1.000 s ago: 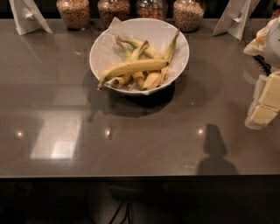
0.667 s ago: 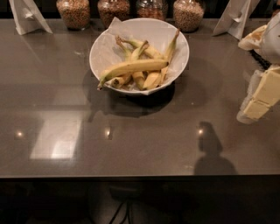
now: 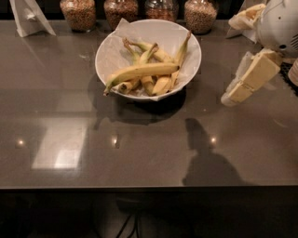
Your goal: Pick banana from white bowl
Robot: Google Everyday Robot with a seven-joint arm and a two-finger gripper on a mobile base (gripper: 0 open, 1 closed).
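The white bowl (image 3: 109, 51) lined with crumpled white paper stands at the back middle of the dark table. The banana (image 3: 142, 72), long, smooth and pale yellow, lies across the top of several shorter bananas (image 3: 160, 83), with its stem tip over the bowl's left rim. My gripper (image 3: 233, 95) comes in from the upper right, its cream-coloured fingers pointing down and left. It hovers above the table to the right of the bowl, apart from it, with nothing in it.
Several glass jars of grains (image 3: 77, 13) line the back edge behind the bowl. A folded white paper stand (image 3: 29, 17) sits at the back left. The table's front edge (image 3: 139, 187) runs across the lower part of the view.
My gripper has moved left from the right edge, closer to the bowl. Its shadow on the table has shifted left too. The bowl and bananas have not moved.
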